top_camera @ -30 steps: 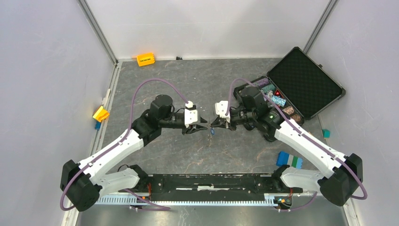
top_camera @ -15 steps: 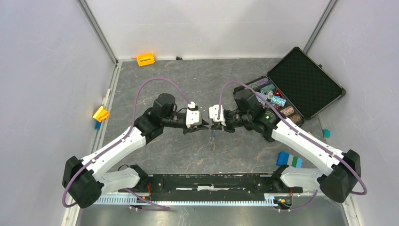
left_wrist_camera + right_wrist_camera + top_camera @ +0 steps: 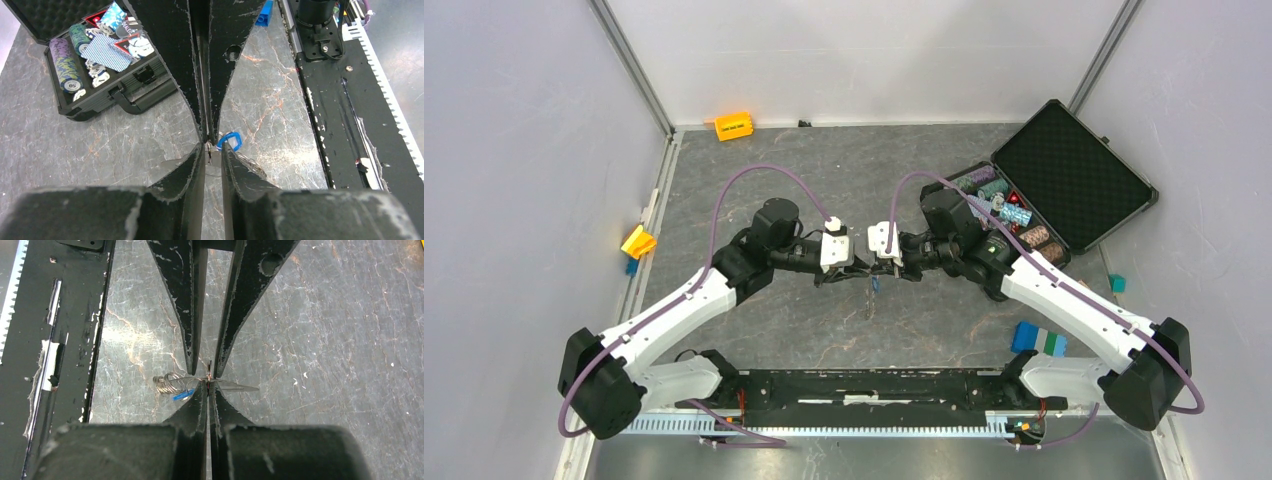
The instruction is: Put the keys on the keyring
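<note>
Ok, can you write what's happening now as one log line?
right gripper: shut on keyring | left gripper: jaws narrow, tips at keyring | blue tag: beside the grip

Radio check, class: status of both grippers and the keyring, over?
Right gripper shut on keyring. Left gripper slightly open, straddling it. Nothing else in the way.

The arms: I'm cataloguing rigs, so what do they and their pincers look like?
The left arm and right arm have white shells with black joints and bases; a purple cable loops along each. The left pincer and right pincer have tapered black fingers, scuffed pale at the edges.
</note>
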